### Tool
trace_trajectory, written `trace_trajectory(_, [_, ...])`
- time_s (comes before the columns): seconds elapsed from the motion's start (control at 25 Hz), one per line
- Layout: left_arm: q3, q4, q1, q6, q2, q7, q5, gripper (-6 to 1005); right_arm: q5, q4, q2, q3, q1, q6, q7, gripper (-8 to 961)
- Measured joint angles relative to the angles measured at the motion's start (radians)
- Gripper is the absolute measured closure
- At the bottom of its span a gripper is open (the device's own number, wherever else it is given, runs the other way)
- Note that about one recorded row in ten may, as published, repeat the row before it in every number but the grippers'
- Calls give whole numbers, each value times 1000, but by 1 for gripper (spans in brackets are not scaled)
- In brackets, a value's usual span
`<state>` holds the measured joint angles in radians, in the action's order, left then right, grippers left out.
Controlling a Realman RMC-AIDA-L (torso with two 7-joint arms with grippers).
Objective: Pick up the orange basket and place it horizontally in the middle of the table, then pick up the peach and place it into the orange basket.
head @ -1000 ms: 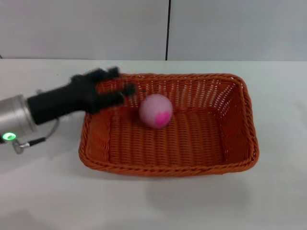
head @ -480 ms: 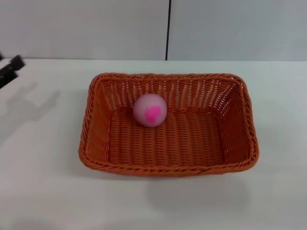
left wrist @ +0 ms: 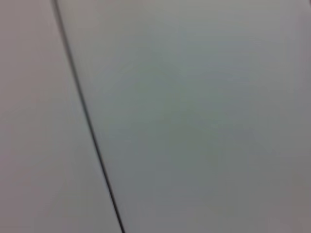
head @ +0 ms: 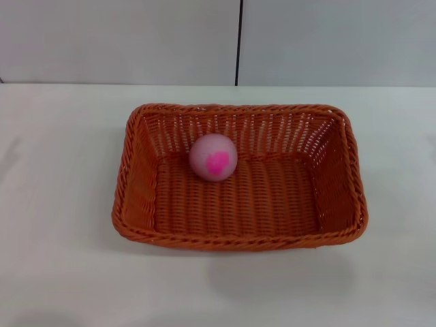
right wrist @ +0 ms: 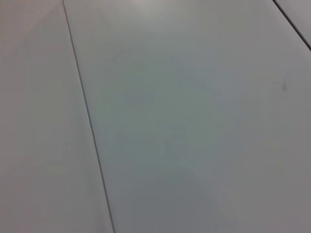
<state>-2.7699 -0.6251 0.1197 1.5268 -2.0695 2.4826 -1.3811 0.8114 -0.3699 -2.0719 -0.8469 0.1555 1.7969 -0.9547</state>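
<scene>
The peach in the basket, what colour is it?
Pale pink with a bright magenta blotch; the peach shows best in the head view.

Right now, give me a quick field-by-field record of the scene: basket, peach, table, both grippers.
basket: orange basket lies long side across, near the middle of the table
peach: peach rests inside the basket, on its floor toward the far-left part
left gripper: not in view
right gripper: not in view
wrist views: only a plain pale surface with a dark seam line
task state: peach is in the basket

The left gripper has left the head view.
</scene>
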Motion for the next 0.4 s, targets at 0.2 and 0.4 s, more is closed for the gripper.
trace_trajectory(0.2, [-4, 99, 4, 40, -4, 387, 72, 167, 2, 6, -1, 0, 21, -2, 2, 337])
trace_trajectory(0.4, [-1, 153, 25, 40, -1, 461, 107, 167, 2, 9, -1, 0, 32, -4, 3, 337])
